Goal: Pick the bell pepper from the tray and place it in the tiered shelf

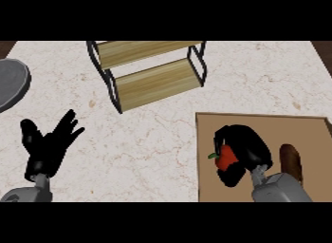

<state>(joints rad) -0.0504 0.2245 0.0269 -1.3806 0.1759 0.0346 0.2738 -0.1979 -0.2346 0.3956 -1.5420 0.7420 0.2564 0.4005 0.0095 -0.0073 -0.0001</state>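
Under the robot's black right hand (242,151), on the flat brown wooden tray (267,124), sits the red bell pepper with its green stem (225,158), and the hand is curled round it, fingers arching over the top and down its far side, thumb coming up beneath, so that only the pepper's left face and stem peek out. That wrap looks meant for lifting the pepper off the tray, though I cannot tell whether it has left the board yet. Just to the right of that hand lies a dark brown oblong thing (290,161), apart from the fingers. Well up and to the left of the hand, across the pale marbled desk (155,142), stands the tiered shelf of light wooden boards in a black wire frame (151,71), both boards bare and facing the carry. The left hand (50,140) rests open at the lower left, fingers up. A round grey plate (4,85) lies beyond it.
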